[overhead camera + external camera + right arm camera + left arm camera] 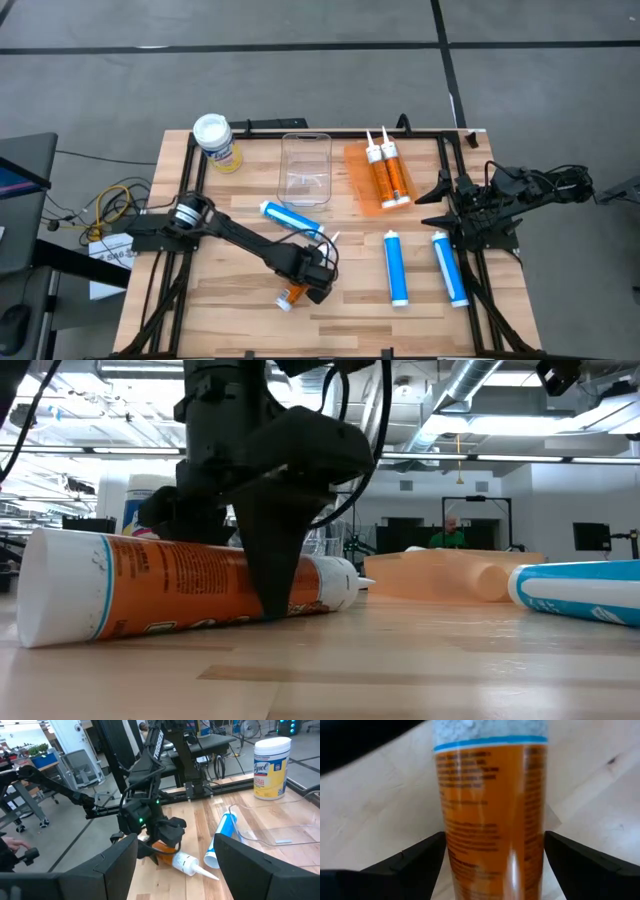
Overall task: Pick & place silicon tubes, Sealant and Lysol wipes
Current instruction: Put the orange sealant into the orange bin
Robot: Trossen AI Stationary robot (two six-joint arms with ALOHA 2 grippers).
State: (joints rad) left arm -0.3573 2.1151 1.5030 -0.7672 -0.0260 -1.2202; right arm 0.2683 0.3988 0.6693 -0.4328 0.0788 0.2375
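Fingers of the left gripper [492, 865] stand wide apart, one on each side of the orange tube [490, 820]. The tube lies flat on the wooden surface [230, 300], right in the gap between them. From the wrist camera its long body runs straight away from the fingers, so they cross it the short way. That is the good way to squeeze it. In the low view one dark finger [275, 560] reaches down to the surface in front of the tube. There is still a little space on both sides, so I think the tube is not gripped yet.

The right gripper [437, 195] waits far off at the edge of the surface, with its fingers partly open and nothing in them. The left arm is much nearer to this tube.

The wipes can [216, 143] stands well beyond the fingers, near the clear bin [306, 168]. Blue tubes [396, 268] lie off to the side.
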